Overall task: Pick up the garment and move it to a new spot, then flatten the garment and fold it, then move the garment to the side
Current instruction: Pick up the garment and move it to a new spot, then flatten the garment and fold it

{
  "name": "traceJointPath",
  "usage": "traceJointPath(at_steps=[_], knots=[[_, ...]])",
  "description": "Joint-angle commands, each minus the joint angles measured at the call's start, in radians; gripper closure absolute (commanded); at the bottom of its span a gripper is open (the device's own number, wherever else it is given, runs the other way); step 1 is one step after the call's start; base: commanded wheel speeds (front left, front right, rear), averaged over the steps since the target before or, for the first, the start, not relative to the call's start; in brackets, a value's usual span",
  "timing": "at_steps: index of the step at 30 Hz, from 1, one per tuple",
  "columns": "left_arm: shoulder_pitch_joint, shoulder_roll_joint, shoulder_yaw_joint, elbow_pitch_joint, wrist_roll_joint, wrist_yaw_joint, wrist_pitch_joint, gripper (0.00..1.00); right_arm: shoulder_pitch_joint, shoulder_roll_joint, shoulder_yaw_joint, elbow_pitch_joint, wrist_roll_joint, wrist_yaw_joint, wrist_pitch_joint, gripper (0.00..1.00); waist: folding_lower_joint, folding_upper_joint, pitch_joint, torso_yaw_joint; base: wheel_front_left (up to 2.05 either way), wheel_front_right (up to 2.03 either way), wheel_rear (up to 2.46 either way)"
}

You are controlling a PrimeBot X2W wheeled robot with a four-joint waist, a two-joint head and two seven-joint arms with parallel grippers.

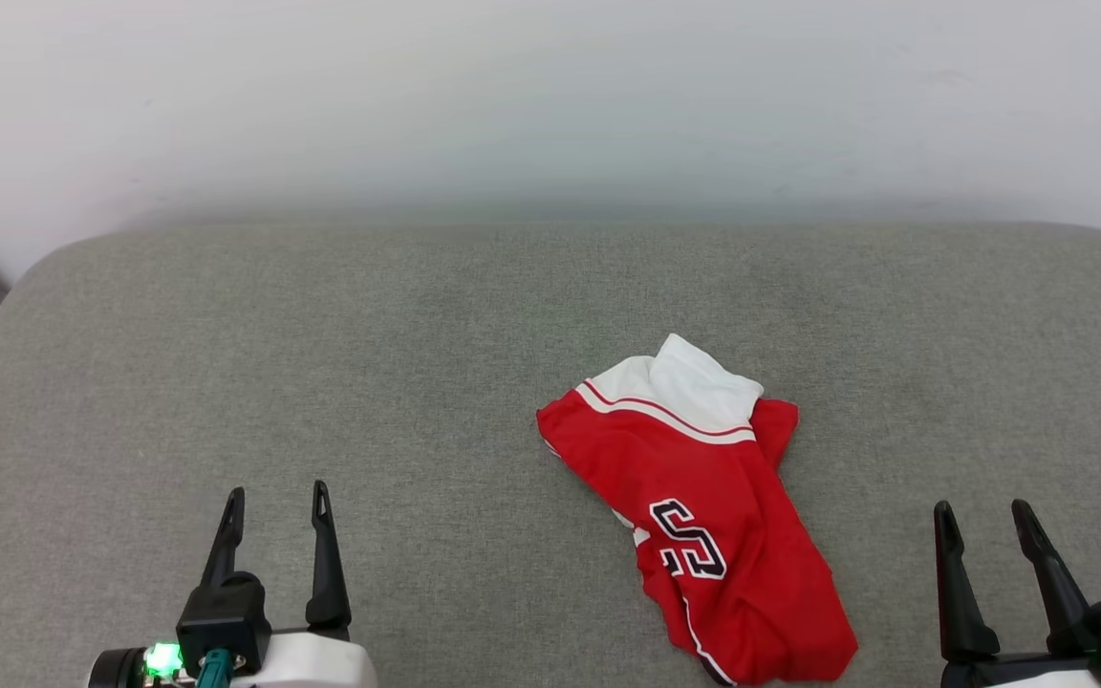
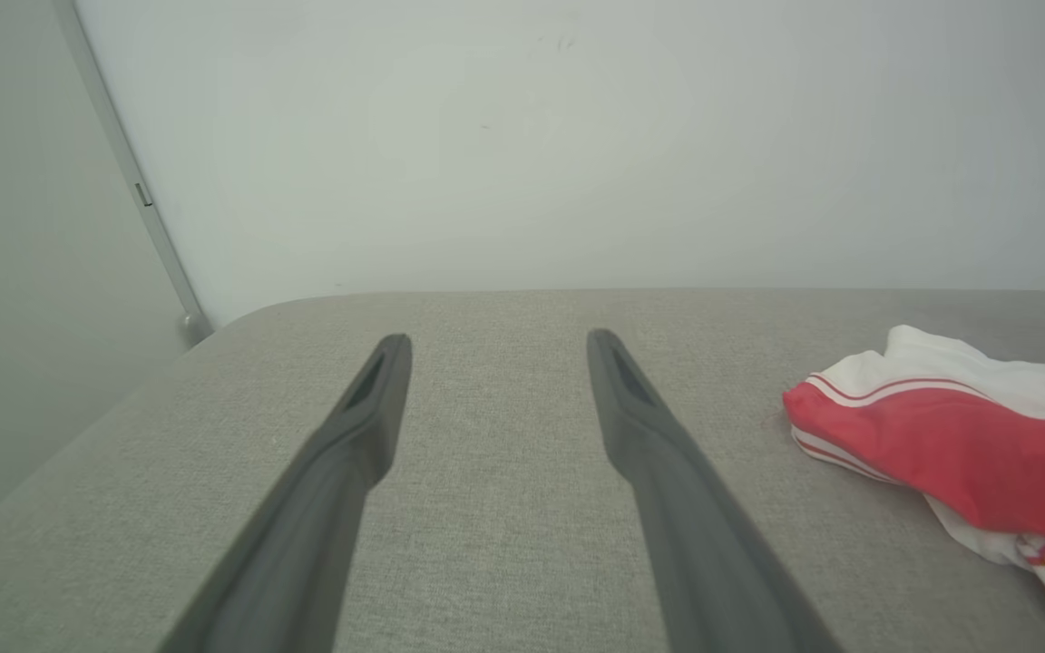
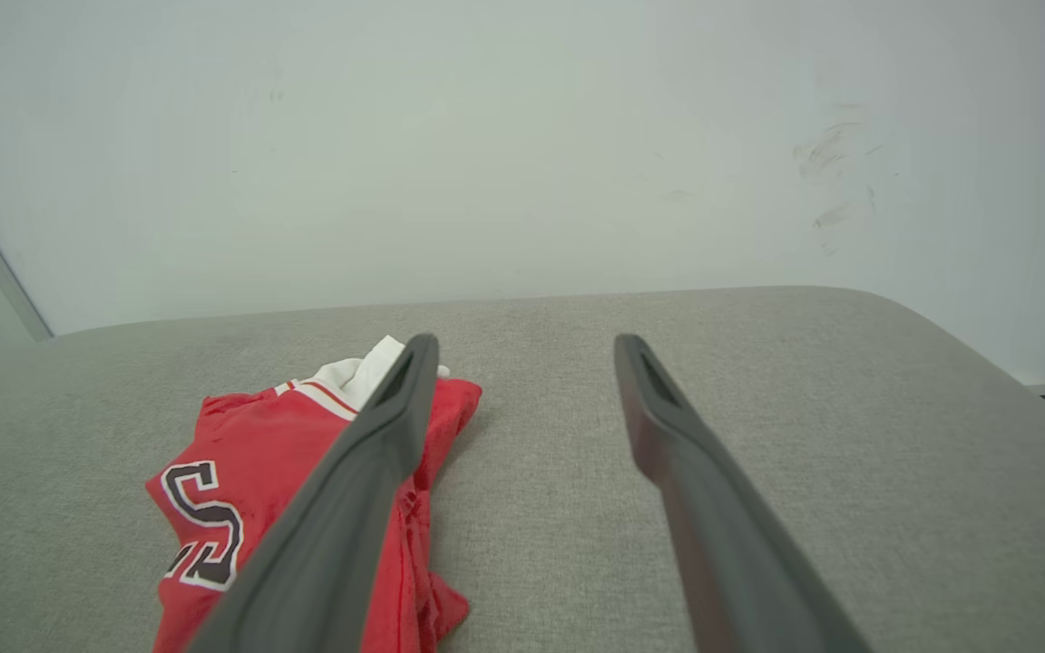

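The garment (image 1: 703,506) is a red jersey with a white sleeve and striped trim, lying crumpled on the grey cushioned surface right of centre; part of its black lettering faces up. My left gripper (image 1: 279,492) hovers open at the lower left, well to the left of it. The left wrist view shows the garment (image 2: 958,444) at the right edge, apart from that gripper (image 2: 500,340). My right gripper (image 1: 982,506) is open at the lower right, just right of the cloth. In the right wrist view the garment (image 3: 250,490) lies left of that gripper (image 3: 527,343), partly behind its left finger.
The grey cushioned surface (image 1: 321,363) has rounded far corners and ends at a pale wall (image 1: 550,96). A thin metal strip (image 2: 132,181) runs down the wall past the surface's far left corner. Bare fabric stretches left of the garment.
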Motion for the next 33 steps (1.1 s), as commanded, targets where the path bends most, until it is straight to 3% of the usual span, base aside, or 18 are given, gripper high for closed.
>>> traceJointPath(at_steps=[1,21,28,33], knots=[[0.015,-0.007,0.007,0.004,0.008,-0.005,-0.003,0.00,0.011,0.001,0.001,0.003,0.005,-0.001,-0.002,0.00,0.0001,0.0000,-0.002,0.001,0.00,0.00,0.00],[0.008,-0.070,0.117,0.042,0.092,-0.111,-0.003,0.00,0.014,0.001,0.019,0.016,0.006,-0.001,-0.002,0.00,0.0001,0.0000,-0.007,0.001,0.00,0.00,0.00],[-0.132,-0.034,0.115,0.058,0.124,-0.167,-0.003,0.00,-0.007,0.001,0.025,0.007,-0.002,-0.001,-0.002,0.00,0.0001,0.0000,0.012,-0.002,0.00,0.00,0.00],[-0.308,-0.004,0.097,0.101,0.119,-0.234,-0.003,0.00,-0.038,0.001,0.034,-0.007,-0.015,-0.001,-0.002,0.00,0.0001,0.0000,0.061,-0.016,0.00,0.00,0.00]])
